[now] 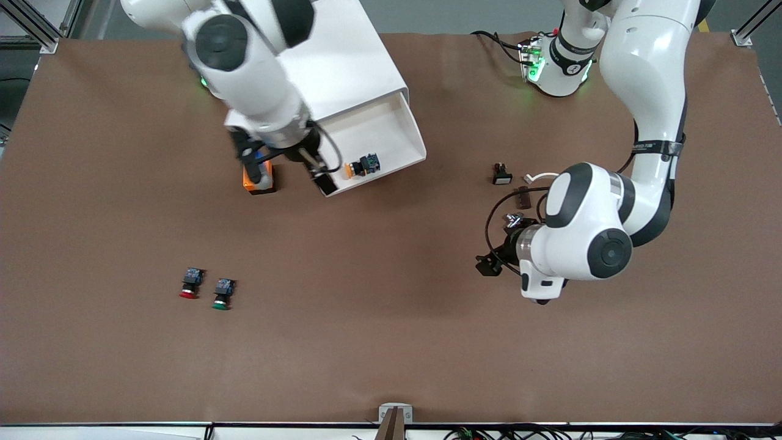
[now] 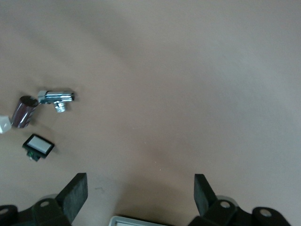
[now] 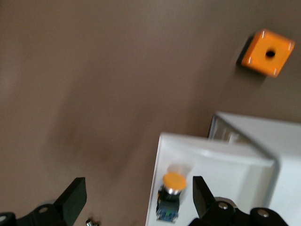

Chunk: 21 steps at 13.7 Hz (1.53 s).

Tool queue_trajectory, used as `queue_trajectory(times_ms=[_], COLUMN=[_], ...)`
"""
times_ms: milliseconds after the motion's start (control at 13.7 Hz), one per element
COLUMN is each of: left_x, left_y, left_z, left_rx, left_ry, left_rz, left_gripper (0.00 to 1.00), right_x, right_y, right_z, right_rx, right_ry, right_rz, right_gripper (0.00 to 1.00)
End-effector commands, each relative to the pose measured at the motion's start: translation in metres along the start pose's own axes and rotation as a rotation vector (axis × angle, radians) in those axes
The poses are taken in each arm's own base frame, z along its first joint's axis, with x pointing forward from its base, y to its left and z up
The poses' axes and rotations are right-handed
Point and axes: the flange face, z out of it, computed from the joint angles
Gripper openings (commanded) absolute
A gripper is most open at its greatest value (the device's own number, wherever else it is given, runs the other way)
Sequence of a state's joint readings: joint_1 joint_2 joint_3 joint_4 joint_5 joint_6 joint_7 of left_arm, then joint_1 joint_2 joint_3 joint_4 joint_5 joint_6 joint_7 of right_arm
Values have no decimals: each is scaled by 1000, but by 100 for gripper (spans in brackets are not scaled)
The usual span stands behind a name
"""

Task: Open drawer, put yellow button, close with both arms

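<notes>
The drawer (image 1: pixel 400 131) is standing pulled out of the white cabinet (image 1: pixel 342 61), its open end facing the front camera. The yellow button (image 1: pixel 361 166) is lying on its side inside the drawer, on the tray floor near the front lip, with nothing gripping it. The right gripper (image 3: pixel 136 197) is moving fast over the front corner of the drawer with its fingers (image 3: pixel 75 195) spread wide and empty; in the right wrist view the button's yellow cap is sitting between them, lower down in the tray. An orange block (image 1: pixel 258 180) with a hole in its top is resting on the table just beside the cabinet, toward the right arm's end. The left gripper (image 2: pixel 140 193) is moving over bare table, fingers apart and holding nothing, near a chrome fitting (image 2: pixel 57 98), a dark cylinder (image 2: pixel 23 111) and a small white-faced switch (image 2: pixel 38 146). A red-capped button (image 1: pixel 190 284) and a green-capped button (image 1: pixel 222 294) are lying side by side, well apart from the cabinet and nearer the front camera.
</notes>
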<state>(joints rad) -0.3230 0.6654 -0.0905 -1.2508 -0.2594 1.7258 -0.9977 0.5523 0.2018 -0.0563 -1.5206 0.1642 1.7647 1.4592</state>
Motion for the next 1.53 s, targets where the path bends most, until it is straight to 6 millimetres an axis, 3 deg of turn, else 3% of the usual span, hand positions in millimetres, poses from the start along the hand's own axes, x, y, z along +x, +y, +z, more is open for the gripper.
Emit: queue_trajectory(times_ms=[0, 146, 292, 365, 658, 731, 877, 1242, 1461], left_x=[-48, -92, -120, -142, -198, -217, -232, -290, -321], left_y=[19, 40, 52, 60, 74, 78, 79, 75, 75], left_z=[10, 31, 50, 57, 75, 83, 89, 126, 133], left_rx=[48, 95, 81, 72, 71, 77, 79, 130, 125], left_ry=[79, 160, 177, 186, 178, 180, 178, 127, 70], left_rz=[129, 225, 274, 293, 300, 295, 261, 284, 274], left_gripper=[99, 99, 99, 99, 99, 99, 99, 99, 99], right_x=[54, 101, 150, 171, 240, 252, 262, 276, 293], right_y=[10, 23, 45, 56, 105, 114, 133, 143, 156], right_z=[-34, -49, -64, -73, -114, -118, -114, -114, -119], right_rx=[-18, -30, -60, -73, -45, -50, -106, -113, -102], right_ry=[1, 1, 12, 49, 80, 72, -2, -16, -16], right_rz=[-241, -337, -394, -445, -614, -652, -695, -766, -756], right_gripper=[100, 100, 100, 100, 100, 100, 100, 100, 100])
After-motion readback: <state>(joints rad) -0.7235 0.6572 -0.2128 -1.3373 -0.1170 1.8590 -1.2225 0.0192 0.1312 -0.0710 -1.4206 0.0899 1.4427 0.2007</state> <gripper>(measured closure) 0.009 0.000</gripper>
